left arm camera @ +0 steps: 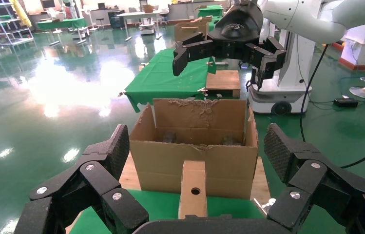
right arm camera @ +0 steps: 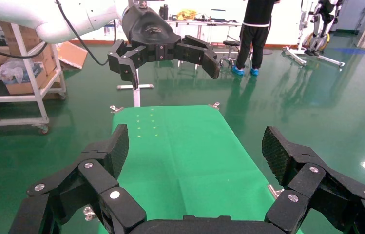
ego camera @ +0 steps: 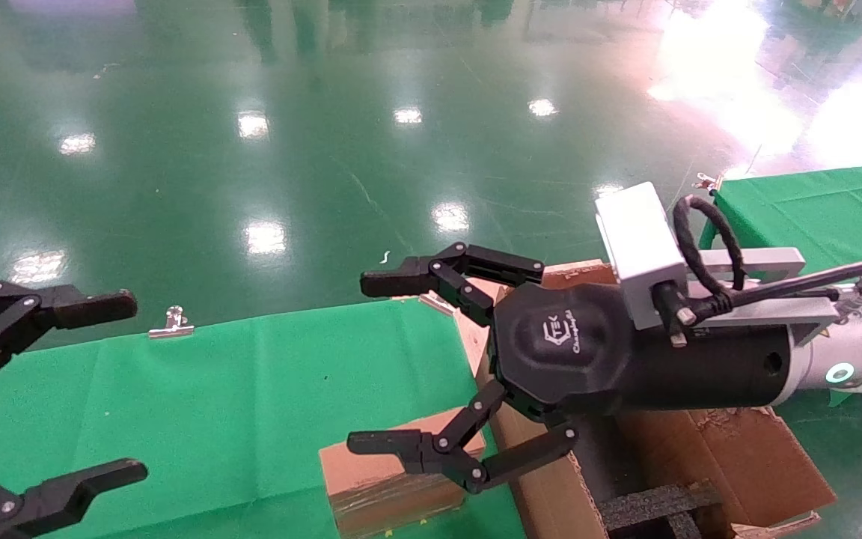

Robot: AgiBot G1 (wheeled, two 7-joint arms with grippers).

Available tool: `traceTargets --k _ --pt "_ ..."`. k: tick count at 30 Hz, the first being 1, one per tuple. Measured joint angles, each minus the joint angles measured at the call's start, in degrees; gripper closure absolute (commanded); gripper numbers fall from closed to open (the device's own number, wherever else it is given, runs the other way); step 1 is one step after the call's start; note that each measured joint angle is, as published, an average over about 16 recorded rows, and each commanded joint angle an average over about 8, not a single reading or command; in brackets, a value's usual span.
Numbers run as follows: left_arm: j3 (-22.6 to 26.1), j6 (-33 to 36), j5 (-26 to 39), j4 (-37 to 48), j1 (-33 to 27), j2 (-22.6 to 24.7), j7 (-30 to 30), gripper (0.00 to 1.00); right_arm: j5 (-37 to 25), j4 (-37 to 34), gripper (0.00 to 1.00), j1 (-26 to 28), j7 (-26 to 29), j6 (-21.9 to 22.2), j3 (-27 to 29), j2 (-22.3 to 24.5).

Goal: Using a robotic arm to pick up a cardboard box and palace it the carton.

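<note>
Two claws are showing up in the head view, and both are sitting wide apart with nothing between them. The right claw (ego camera: 408, 367) is hanging on the end of the robotic arm (ego camera: 861, 352), the glossy white one with the green ring glowing, and it's hovering over the spot where the green surface (ego camera: 199, 389) meets the carton (ego camera: 745, 457). One finger is reaching out above the green surface's far edge, the other is floating just over the cardboard box (ego camera: 386, 486) without touching it, as far as I can tell.

That cardboard box is sitting on the green surface, a small gap away from the carton's near wall. In the left wrist view the cardboard box (left arm camera: 193, 189) is standing on a narrow side with its little round hole facing the camera, a little in front of the carton (left arm camera: 195, 153). Ragged torn flaps are sticking up on the carton, and black foam is sitting inside.

The left claw (ego camera: 64, 389) is hanging back at the near left edge of the surface, fingers spread, well apart from the box.
</note>
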Motion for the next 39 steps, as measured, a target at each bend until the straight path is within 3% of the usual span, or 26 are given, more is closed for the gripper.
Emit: traceTargets --k 18,20,26,28,39 --pt "0.0 0.0 0.0 0.0 0.0 0.0 0.0 0.00 0.0 0.0 0.00 0.0 0.0 0.0 0.0 0.0" --pt "0.0 0.0 0.0 0.0 0.0 0.0 0.0 0.11 0.0 0.0 0.00 0.0 0.0 0.0 0.0 0.0" --pt "0.0 0.0 0.0 0.0 0.0 0.0 0.0 0.86 0.0 0.0 0.00 0.0 0.0 0.0 0.0 0.0" --pt "0.0 0.0 0.0 0.0 0.0 0.0 0.0 1.00 0.0 0.0 0.00 0.0 0.0 0.0 0.0 0.0" --pt "0.0 0.0 0.0 0.0 0.0 0.0 0.0 1.00 -5.1 0.6 0.00 1.9 0.1 -0.1 -2.1 -0.4"
